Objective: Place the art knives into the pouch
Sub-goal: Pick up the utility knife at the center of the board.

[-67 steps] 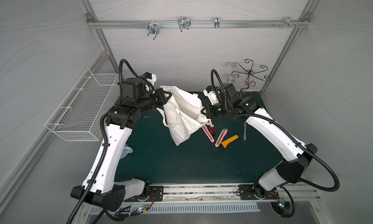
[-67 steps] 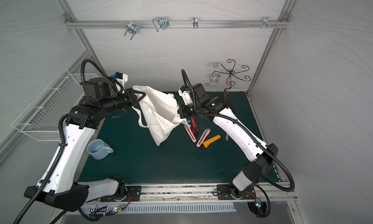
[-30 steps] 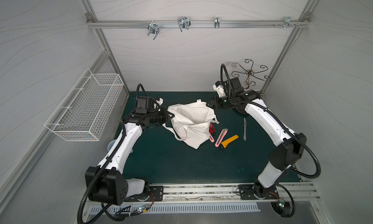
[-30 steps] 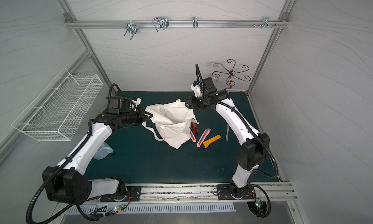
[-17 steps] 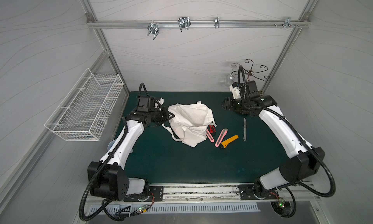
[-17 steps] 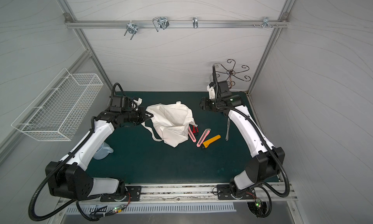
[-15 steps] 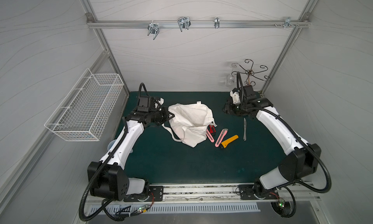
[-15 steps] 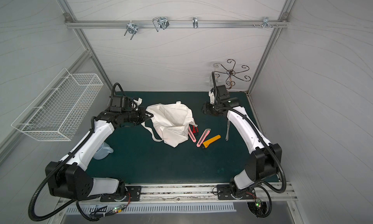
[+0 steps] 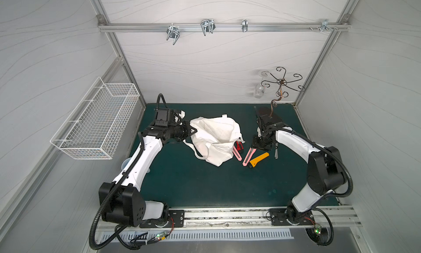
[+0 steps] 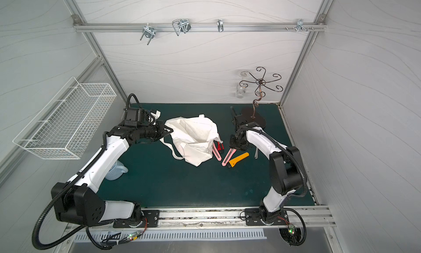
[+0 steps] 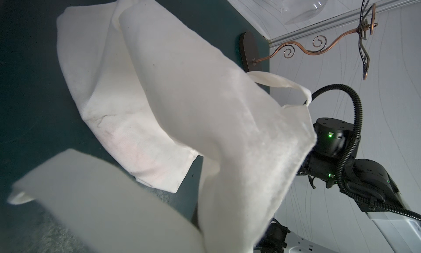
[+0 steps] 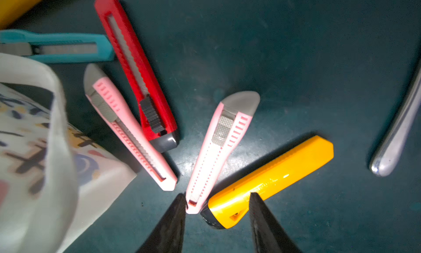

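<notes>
Your right gripper [image 12: 216,195] has left the pouch [image 9: 216,131] and now hangs, jaws open, over the ends of a pink knife [image 12: 218,149] and a yellow knife [image 12: 273,179] lying on the mat beside the pouch, while your left gripper [image 9: 189,132] stays clamped on the pouch's edge, so pickup looks next.

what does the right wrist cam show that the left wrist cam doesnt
Only the right wrist view: knives on the green mat: the teal knife, red knife, pink knife by the pouch, second pink knife and orange knife. It also shows a silver handle, the pouch's printed face, and the open right gripper at the last two knives' ends.
Only the left wrist view: the pouch's plain cloth, copper stand, glass, right arm.
Both: pouch and mat.
</notes>
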Available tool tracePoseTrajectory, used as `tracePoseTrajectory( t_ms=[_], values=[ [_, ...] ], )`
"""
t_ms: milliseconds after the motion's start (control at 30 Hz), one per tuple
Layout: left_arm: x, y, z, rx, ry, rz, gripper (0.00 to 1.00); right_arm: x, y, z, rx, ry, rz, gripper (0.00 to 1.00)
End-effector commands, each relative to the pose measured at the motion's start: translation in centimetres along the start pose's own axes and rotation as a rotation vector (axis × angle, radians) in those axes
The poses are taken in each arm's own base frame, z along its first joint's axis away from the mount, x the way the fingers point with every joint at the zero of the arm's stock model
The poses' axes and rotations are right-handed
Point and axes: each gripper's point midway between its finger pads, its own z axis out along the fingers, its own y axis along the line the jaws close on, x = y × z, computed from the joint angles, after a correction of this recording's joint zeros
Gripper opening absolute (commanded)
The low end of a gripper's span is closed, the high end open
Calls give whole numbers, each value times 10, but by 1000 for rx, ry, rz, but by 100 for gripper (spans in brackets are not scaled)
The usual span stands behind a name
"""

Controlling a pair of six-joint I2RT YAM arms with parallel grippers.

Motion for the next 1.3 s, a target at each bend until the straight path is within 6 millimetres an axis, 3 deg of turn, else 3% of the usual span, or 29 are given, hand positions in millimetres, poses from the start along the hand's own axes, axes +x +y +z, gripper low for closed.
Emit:
tracePoseTrajectory(
  t_ms=[0, 367, 500, 833, 1267],
  values=[
    [-2, -10, -2, 23, -22, 53, 0, 10, -16, 6, 72, 9, 100, 47],
    [3, -13, -2, 20, -12, 62, 0, 22, -60, 3, 240, -6, 433, 46],
    [5, -15, -1, 23, -10, 66, 0, 31, -70, 3, 291, 13, 524, 51],
    [9, -20, -1, 14, -6, 85, 0, 37, -71, 6, 266, 23, 673, 55],
    [9, -23, -3, 21, -17, 97, 0, 22, -62, 26, 203, 47, 729, 61]
  ],
)
